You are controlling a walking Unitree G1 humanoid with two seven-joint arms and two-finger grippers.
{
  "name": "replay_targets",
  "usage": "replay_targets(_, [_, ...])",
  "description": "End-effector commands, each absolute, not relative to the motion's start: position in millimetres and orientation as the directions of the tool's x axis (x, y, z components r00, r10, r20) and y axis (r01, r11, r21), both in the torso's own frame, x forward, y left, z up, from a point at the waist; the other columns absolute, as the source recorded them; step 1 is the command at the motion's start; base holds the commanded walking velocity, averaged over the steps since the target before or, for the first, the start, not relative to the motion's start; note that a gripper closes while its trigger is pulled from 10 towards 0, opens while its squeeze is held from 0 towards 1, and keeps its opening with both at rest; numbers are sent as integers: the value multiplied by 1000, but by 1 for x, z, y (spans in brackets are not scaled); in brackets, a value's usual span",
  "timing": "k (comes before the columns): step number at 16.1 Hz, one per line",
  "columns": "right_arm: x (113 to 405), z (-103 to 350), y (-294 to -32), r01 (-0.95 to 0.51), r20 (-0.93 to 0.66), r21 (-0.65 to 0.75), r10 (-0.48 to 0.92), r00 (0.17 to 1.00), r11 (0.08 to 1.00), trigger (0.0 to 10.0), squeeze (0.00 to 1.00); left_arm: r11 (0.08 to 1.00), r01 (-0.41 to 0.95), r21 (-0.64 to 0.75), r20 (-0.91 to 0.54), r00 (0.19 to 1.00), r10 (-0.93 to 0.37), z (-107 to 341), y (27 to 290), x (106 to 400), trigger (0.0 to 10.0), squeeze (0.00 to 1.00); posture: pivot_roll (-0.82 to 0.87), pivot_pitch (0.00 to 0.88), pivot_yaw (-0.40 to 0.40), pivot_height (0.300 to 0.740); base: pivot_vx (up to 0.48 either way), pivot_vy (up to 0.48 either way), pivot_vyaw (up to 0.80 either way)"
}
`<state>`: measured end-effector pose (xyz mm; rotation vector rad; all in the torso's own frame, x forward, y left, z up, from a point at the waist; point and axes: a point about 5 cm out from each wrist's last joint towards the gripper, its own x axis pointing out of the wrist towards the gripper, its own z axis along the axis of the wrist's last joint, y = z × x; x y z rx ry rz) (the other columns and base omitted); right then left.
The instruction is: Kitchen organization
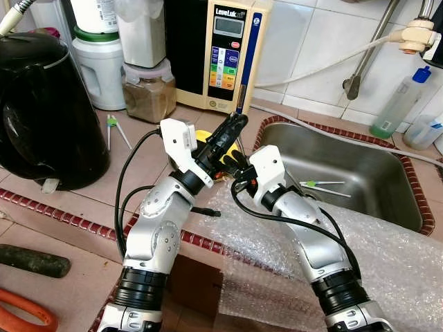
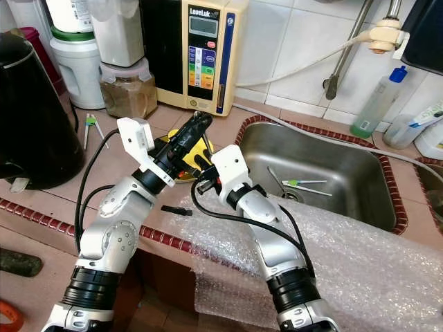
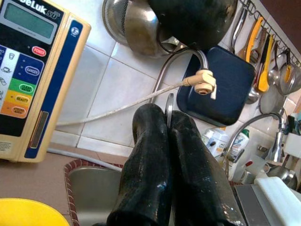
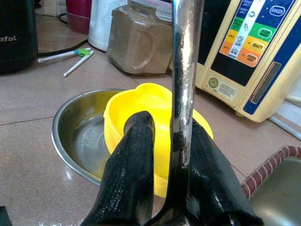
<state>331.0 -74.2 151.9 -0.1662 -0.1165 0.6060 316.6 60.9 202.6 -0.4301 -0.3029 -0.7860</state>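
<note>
A flat metal utensil [image 4: 186, 70] stands upright between my two grippers over the counter, left of the sink [image 1: 360, 162]. My right gripper [image 1: 234, 164] is shut on its lower part. My left gripper [image 1: 239, 123] reaches in from the left and is shut on its upper end, where a thin metal edge [image 3: 169, 110] shows between the fingertips. Just behind and below the grippers, a yellow bowl [image 4: 141, 108] sits inside a steel bowl [image 4: 77, 136]. Which kind of utensil it is cannot be made out.
A black kettle [image 1: 41, 111] stands at the left, with a brown-powder jar [image 1: 149, 93] and a water machine [image 1: 221, 55] at the back. Bubble wrap [image 1: 387, 263] drapes the counter's front edge. Thin sticks [image 1: 322, 185] lie in the sink, and a small black piece [image 1: 205, 211] lies near the edge.
</note>
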Motion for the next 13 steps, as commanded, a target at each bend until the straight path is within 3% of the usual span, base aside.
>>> replay_targets(1, [337, 150, -89, -503, 45, -192, 519, 853, 843, 0, 0, 608, 757, -239, 430, 644, -632, 205, 56, 313, 0, 0, 143, 0, -85, 740, 0, 0, 0])
replay_targets(3, [339, 151, -92, -481, 53, -197, 499, 865, 854, 0, 0, 602, 764, -232, 424, 637, -644, 205, 54, 312, 0, 0, 144, 0, -84, 740, 0, 0, 0])
replay_targets(4, [340, 151, -93, -472, 57, -198, 491, 869, 859, 0, 0, 602, 765, -230, 421, 636, -647, 204, 54, 312, 863, 0, 144, 0, -83, 740, 0, 0, 0])
replay_targets(5, [340, 152, -93, -462, 63, -200, 482, 874, 864, 0, 0, 607, 762, -226, 414, 639, -648, 203, 54, 312, 10000, 0, 143, 0, -80, 740, 0, 0, 0])
replay_targets(6, [342, 153, -94, -454, 67, -201, 474, 878, 868, 0, 0, 614, 758, -221, 403, 644, -650, 202, 54, 312, 10000, 0, 142, 0, -77, 740, 0, 0, 0])
replay_targets(7, [342, 153, -95, -450, 70, -202, 471, 880, 870, 0, 0, 626, 747, -223, 394, 657, -643, 200, 54, 313, 10000, 671, 142, 0, -76, 740, 0, 0, 0])
replay_targets(8, [342, 154, -96, -442, 77, -203, 465, 882, 874, 0, 0, 634, 741, -222, 385, 664, -641, 199, 55, 314, 10000, 1000, 143, 0, -74, 740, 0, 0, 0])
replay_targets(10, [344, 156, -99, -422, 90, -206, 447, 890, 883, 0, 0, 642, 742, -194, 378, 660, -649, 198, 58, 315, 10000, 1000, 144, 0, -74, 740, 0, 0, 0])
replay_targets(13, [348, 161, -109, -373, 118, -238, 408, 905, 897, 0, 0, 575, 805, -148, 376, 583, -720, 208, 53, 305, 10000, 1000, 152, 0, -80, 740, 0, 0, 0])
